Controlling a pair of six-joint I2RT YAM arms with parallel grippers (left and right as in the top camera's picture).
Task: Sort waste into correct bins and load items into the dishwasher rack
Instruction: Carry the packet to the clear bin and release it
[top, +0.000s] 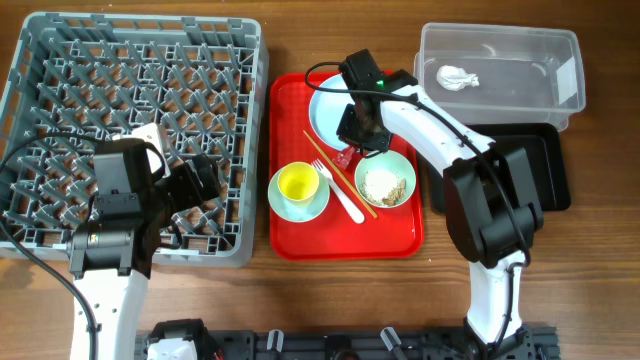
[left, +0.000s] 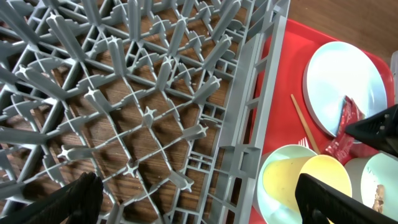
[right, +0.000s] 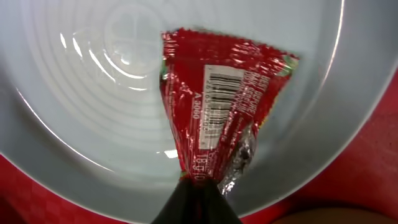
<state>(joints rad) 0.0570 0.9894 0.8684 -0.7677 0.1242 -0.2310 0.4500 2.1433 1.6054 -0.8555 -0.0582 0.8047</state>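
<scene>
The right gripper (right: 196, 193) is clenching the narrow end of the red sauce packet (right: 217, 106). The packet's long axis is running away from the fingertips and fanning wider toward its barcode end, over the pale plate (right: 81, 124) on the red tray (top: 300, 237). Beside it, the green bowl (top: 411, 176) is holding rice crumbs (top: 385, 186), the blue saucer-bowl (top: 276, 202) the yellow cup (top: 297, 182), and the clear tub (top: 560, 60) the paper wad (top: 458, 77). The left gripper (left: 199, 190) is hanging spread wide over the dishwasher rack (top: 140, 25).

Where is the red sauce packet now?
Right wrist view: the packet is pinched by the right end effector, over the plate on the tray, near the bowl.
</scene>
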